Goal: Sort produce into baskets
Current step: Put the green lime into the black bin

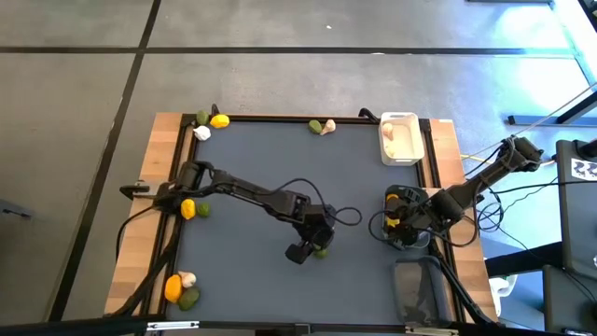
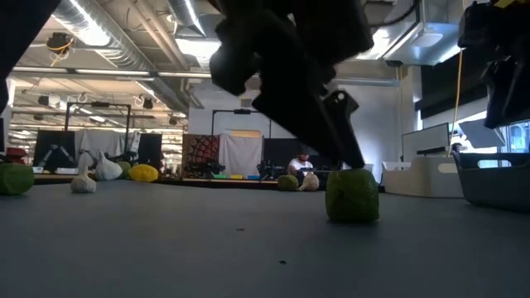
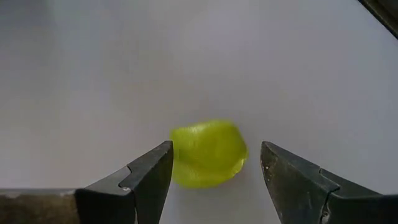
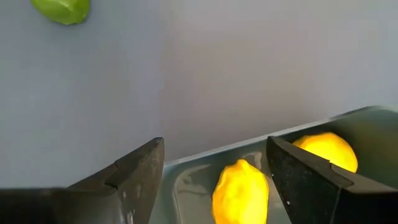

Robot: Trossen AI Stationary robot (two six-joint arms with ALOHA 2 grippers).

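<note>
Left gripper [image 3: 214, 177] part open around small rounded green lime [image 3: 208, 153], mid-table; right gripper [image 4: 214, 180] part open, empty, over translucent grey plastic basket [image 4: 186, 171] holding 2 yellow lemons [image 4: 240, 193].

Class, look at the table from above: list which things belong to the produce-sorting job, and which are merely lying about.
Belongs to the job:
- lime by the open left gripper
- lemons in the basket under the open right gripper
- white basket
- grey-green basket
- loose produce near the edges

Just lying about:
- cables
</note>
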